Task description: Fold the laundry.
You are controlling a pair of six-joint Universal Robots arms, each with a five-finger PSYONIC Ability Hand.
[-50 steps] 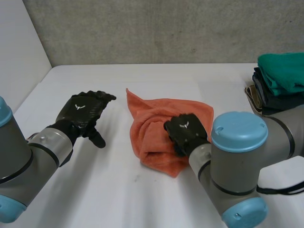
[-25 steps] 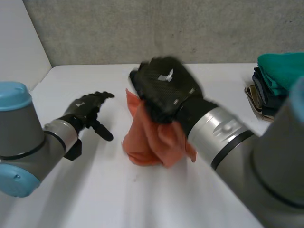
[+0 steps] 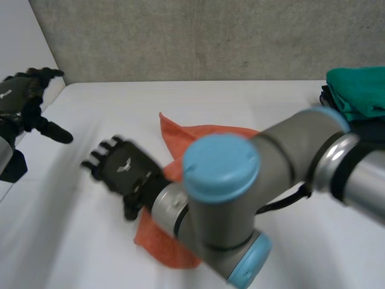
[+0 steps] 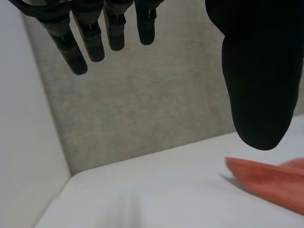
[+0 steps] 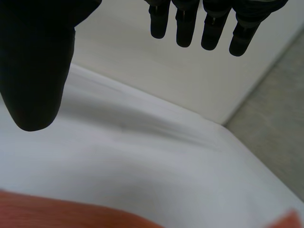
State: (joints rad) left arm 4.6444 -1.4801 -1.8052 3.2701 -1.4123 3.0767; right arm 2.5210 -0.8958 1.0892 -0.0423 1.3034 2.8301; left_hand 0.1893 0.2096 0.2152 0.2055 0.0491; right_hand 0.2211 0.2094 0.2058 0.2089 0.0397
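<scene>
The right arm (image 3: 222, 180) covers the middle of the orange cloth (image 3: 174, 141). The stack of folded laundry (image 3: 361, 90) is cut off by the view's edge and lies partly behind that arm.

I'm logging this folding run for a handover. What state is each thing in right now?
Left hand: open, holding nothing.
Right hand: open, holding nothing, over the table beside the cloth.
Orange cloth: crumpled and unfolded, lying on the table, in neither hand.
Clothes stack: folded and piled at the table's right side, with a teal piece on top.
</scene>
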